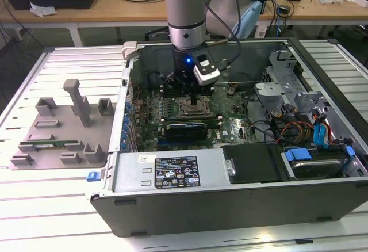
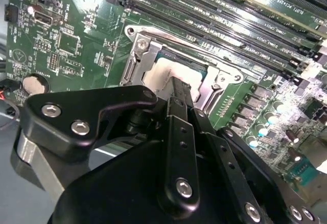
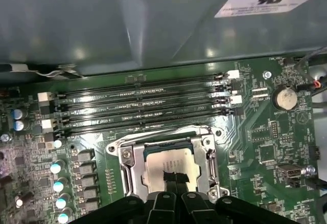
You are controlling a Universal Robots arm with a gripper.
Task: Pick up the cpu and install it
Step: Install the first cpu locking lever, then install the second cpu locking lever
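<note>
The cpu [image 3: 156, 165], a flat silver square, lies inside the metal socket frame [image 3: 126, 157] on the green motherboard, and its pale top also shows in the second wrist view [image 2: 162, 75]. My gripper [image 3: 173, 177] stands straight above it with its fingers pressed together, their tips at the middle of the chip's top face. In the second wrist view the gripper [image 2: 179, 87] reaches down onto the chip from over the socket frame [image 2: 138, 55]. In the exterior view the gripper [image 1: 194, 99] is low inside the open computer case, over the socket [image 1: 185, 110].
Rows of memory slots [image 3: 143, 106] run beside the socket. The case wall [image 1: 172, 200] surrounds the board, with drive bays and cables [image 1: 299, 131] at the exterior view's right. A grey tray [image 1: 63, 131] holding a green memory stick [image 1: 49, 145] sits outside, at the left.
</note>
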